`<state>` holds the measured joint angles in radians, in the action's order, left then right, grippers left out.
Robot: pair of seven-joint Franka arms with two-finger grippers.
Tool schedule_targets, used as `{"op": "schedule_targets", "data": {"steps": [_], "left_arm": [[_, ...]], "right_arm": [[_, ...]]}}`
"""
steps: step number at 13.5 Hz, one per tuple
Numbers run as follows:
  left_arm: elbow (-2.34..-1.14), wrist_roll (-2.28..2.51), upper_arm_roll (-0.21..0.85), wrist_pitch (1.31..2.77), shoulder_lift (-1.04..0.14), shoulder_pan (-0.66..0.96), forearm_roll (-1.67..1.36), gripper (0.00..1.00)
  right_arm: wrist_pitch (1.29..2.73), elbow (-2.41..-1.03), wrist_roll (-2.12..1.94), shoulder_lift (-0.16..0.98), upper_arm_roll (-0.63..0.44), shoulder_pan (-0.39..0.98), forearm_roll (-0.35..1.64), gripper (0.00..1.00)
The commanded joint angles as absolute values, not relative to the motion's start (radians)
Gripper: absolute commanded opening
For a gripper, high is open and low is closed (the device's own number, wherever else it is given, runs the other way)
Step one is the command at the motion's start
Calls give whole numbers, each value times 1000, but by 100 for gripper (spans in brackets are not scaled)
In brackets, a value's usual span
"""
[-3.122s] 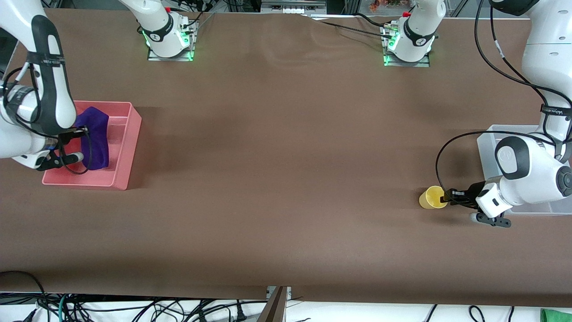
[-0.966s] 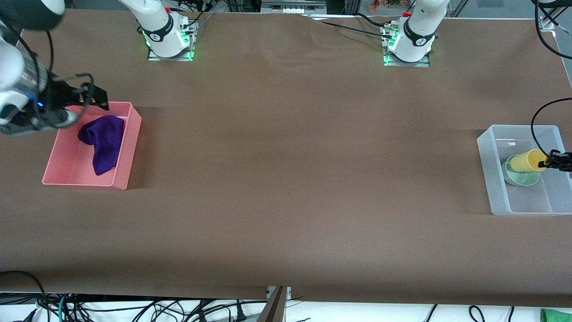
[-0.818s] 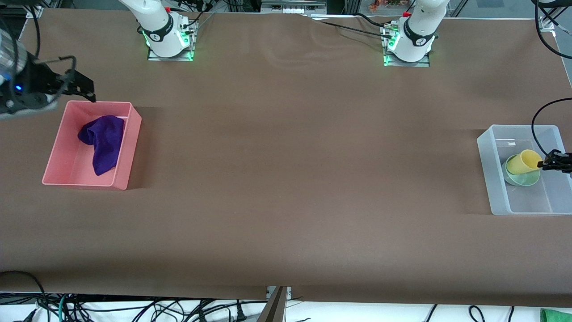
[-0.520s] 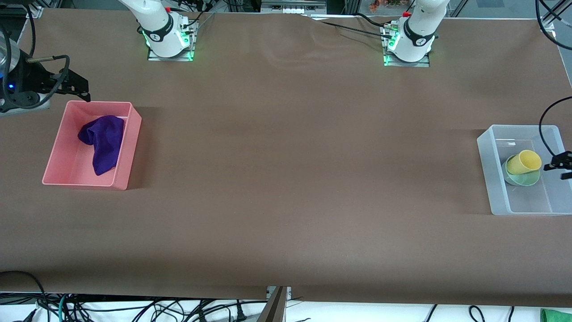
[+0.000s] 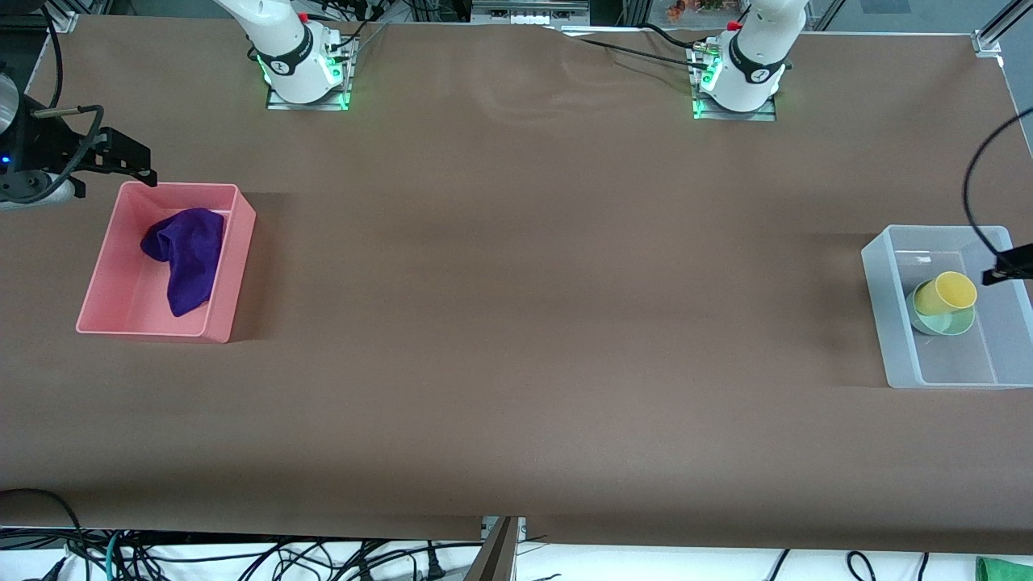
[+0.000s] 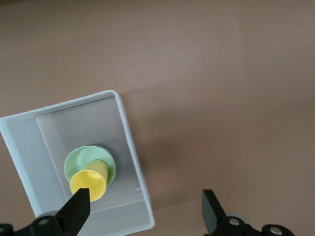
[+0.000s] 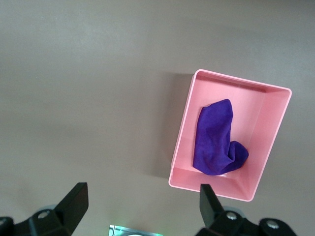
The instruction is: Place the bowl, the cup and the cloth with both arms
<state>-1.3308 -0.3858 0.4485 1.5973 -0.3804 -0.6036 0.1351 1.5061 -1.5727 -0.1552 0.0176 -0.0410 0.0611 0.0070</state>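
Front view: cloth (image 5: pixel 184 258) lies in pink bin (image 5: pixel 226 266) at nine o'clock; cup (image 5: pixel 945 294) sits in bowl (image 5: pixel 940 321), clear bin (image 5: pixel 888 323) at three. Left gripper (image 6: pixel 142 209) and right gripper (image 7: pixel 140 204) both spread, empty; placing seems done.

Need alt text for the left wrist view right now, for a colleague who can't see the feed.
The yellow cup sits tilted in the mint-green bowl, inside a clear bin on the brown table. The left gripper hangs open above the bin, holding nothing.
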Motion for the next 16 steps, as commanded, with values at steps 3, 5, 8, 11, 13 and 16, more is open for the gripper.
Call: {"op": "schedule_targets", "data": {"steps": [3,5,8,11,13,16], "left_arm": [[-1287,-30,520,1493,-345,-542,114,100],[-1311,75,490,1496,-281,-474,114,100],[-1408,77,214,1505,-165,-206,34,100],[-1622,58,-93,1571,-23,35,-109,100],[-1687,58,-92,1606,8,64,-19,100],[-1692,58,-51,1606,15,16,-14,100]], "right_arm": [[1511,-1574,-158,25,-34,63,3,100],[1513,-1572,-158,26,-32,64,3,100],[1511,-1566,-158,32,-32,64,2,100],[1511,-1560,-158,35,-34,63,-2,100],[1511,-1560,-158,35,-34,63,-2,100],[1511,-1560,-156,35,-34,63,-2,100]]}}
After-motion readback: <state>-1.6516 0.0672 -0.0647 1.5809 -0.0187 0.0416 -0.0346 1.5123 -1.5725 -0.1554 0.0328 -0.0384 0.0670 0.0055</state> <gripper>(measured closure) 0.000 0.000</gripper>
